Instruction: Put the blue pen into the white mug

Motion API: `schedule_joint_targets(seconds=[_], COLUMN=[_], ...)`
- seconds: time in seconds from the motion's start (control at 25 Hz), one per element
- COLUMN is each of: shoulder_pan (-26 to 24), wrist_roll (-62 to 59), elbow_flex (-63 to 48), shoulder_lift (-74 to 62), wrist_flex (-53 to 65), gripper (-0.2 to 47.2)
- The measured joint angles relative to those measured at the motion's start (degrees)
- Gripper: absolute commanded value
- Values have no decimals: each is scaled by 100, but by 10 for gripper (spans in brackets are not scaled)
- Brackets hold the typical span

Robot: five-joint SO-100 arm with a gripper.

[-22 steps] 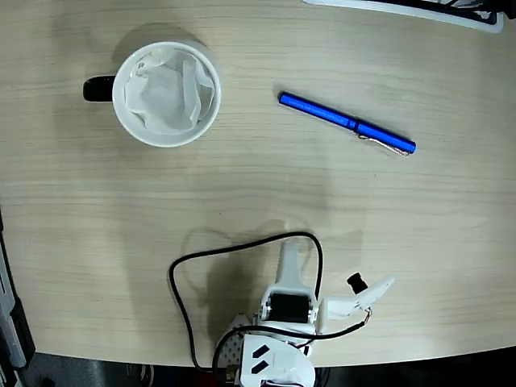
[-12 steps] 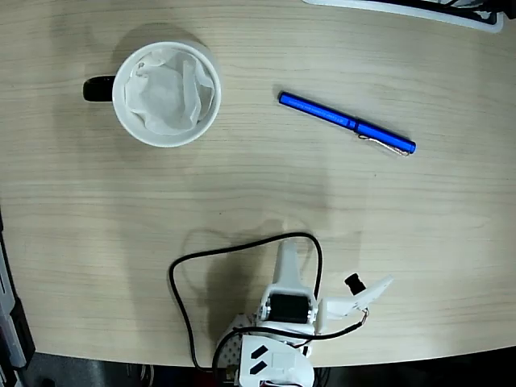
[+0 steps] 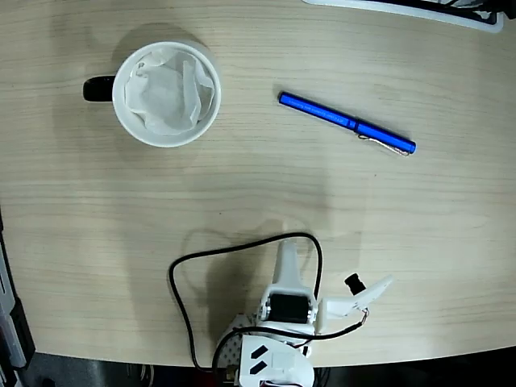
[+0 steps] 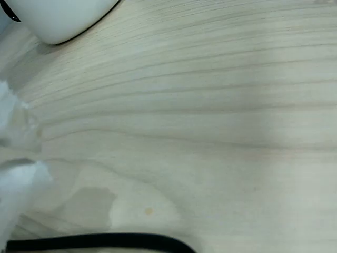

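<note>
While most of both views is filled by the pale wooden table (image 3: 242, 185), the white arm (image 3: 282, 322) is seen folded low at about 6 o'clock in the fixed view, with a black cable (image 3: 181, 278) looped beside it. The white mug (image 3: 167, 93) is found at about 10 o'clock, standing upright, with crumpled paper (image 3: 165, 93) inside and its black handle toward 9 o'clock. The blue pen (image 3: 347, 123) is laid flat on the table at about 1 o'clock, well apart from the mug and from the arm. The gripper (image 3: 367, 292) is seen beside the arm; it is closed.
</note>
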Motion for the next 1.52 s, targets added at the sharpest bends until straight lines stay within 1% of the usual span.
schedule_joint_targets(seconds=[0.8, 1.08, 1.24, 1.4, 1.52], shoulder_pan=[0, 97, 97, 123, 308], wrist_roll=[0, 53, 53, 53, 88], elbow_flex=[0, -290, -721, -1564, -2276], shoulder_lift=[0, -70, -545, -1424, -2338], wrist_flex=[-9, -422, -606, -844, -958], gripper=[1, 1, 1, 1, 35])
